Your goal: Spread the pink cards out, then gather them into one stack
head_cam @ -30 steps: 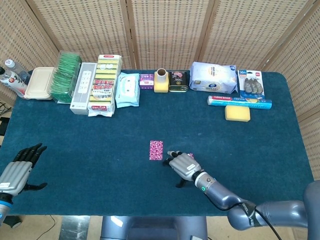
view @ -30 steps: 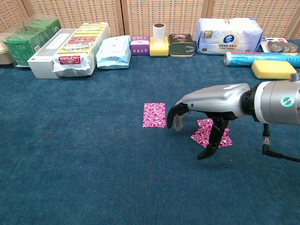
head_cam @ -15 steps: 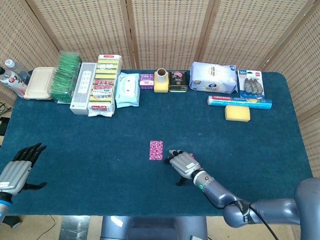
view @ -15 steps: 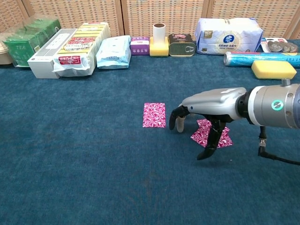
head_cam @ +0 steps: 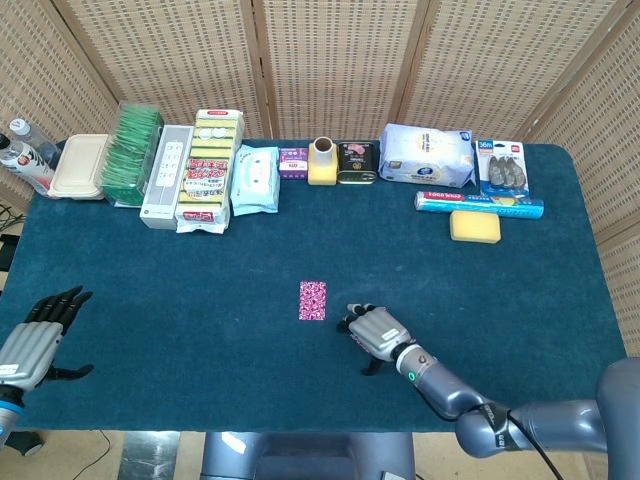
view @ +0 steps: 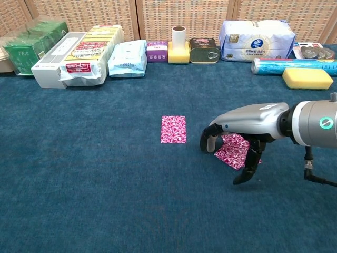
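The right hand [view: 239,139] covers much of a small heap of pink cards [view: 231,150]; their number cannot be told, and the head view hides them almost entirely. The left hand [head_cam: 35,335] shows only in the head view, its arm cut off by the frame's lower left corner.

Right hand [view: 239,139] moves a little to the right, dragging the overlapped pink cards [view: 231,150] farther from the lone card [view: 174,129].
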You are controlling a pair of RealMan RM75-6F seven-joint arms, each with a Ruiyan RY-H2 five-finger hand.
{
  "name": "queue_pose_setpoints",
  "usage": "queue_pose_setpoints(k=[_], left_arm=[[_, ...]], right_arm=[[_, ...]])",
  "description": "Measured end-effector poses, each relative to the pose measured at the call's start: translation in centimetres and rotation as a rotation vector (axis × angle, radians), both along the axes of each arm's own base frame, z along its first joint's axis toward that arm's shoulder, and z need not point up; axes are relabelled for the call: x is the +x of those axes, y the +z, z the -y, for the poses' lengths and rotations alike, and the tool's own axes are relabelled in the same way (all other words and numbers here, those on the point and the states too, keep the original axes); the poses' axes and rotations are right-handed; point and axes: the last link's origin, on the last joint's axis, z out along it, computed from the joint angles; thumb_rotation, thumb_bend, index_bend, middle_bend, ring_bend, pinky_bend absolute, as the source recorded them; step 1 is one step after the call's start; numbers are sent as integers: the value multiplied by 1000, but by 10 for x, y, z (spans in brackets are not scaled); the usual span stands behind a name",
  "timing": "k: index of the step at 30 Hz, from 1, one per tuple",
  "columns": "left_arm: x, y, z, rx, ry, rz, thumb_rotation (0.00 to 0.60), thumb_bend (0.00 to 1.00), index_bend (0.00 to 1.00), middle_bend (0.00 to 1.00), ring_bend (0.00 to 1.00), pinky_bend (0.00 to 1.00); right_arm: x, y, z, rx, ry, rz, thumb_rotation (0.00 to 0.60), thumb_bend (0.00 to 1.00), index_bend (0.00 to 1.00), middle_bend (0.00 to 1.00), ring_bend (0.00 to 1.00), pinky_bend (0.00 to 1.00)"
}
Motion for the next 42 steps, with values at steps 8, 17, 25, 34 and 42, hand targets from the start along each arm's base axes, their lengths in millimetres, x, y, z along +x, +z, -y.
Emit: queue_pose_setpoints(k=[8, 17, 25, 34, 42], left_arm=[[0, -1, -1, -4, 2, -3, 600, 32, 0, 0, 0, 35], [1, -3, 0, -7, 1, -7, 600, 33, 0, 0, 0, 35], [1, -3, 0, -9, 2, -9, 600, 33, 0, 0, 0, 35], [2, -3, 0, -9, 1, -8, 600, 32, 0, 0, 0, 35], [2, -3, 0, -9, 1, -7, 600, 32, 0, 0, 0, 35]], right_arm=[[-9, 7, -4, 1, -9, -19, 531, 208, 235, 294, 80, 166], [-20, 16, -9, 2, -14, -42, 527, 208, 235, 294, 80, 176], [-30, 22, -10, 4, -27, -72, 519, 208, 236, 296, 82, 183], [-38, 31, -12, 4, -27, -102, 508, 209, 241, 297, 85, 193], [-36, 34, -13, 3, -18, -102, 502, 208, 246, 302, 88, 202]])
